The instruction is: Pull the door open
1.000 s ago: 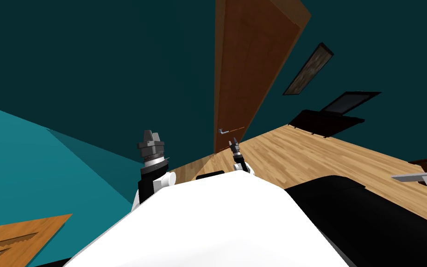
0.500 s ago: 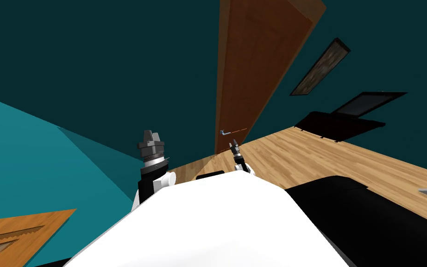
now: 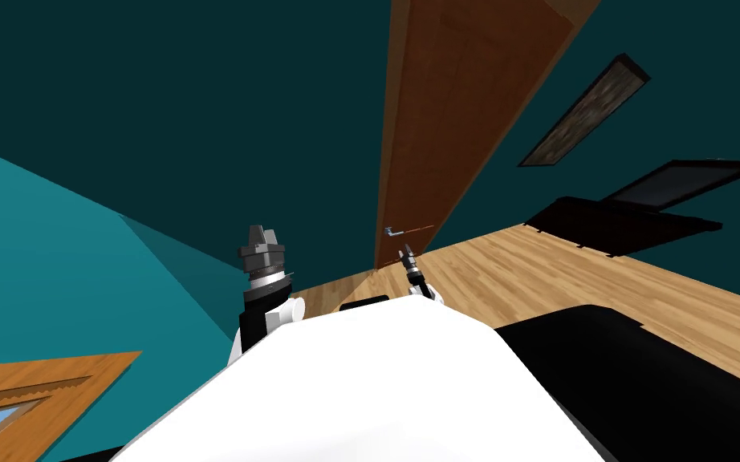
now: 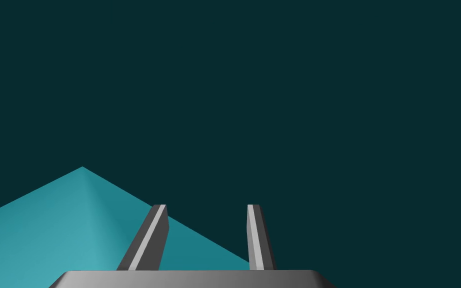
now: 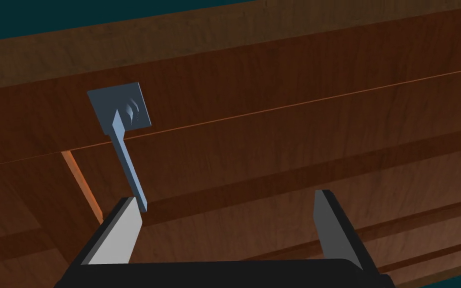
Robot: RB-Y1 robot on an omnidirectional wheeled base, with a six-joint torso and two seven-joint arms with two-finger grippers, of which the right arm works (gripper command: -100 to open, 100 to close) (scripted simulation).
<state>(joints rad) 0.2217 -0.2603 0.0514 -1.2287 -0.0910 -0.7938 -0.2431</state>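
Unclear if handle [image 5: 126,155] tip touches right gripper [image 5: 227,197] finger; fingers wide. At left gripper [image 4: 206,206], fingers narrow. Wood door [image 5: 299,140], plank floor [image 3: 569,273].

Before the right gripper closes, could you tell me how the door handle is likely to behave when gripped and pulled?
The handle looks like a thin, rigid lever on a square plate, so it probably pivots, not bends. Its narrow, smooth blade may slip: only one finger of the open right gripper is near its tip. The panelled door probably swings heavily.
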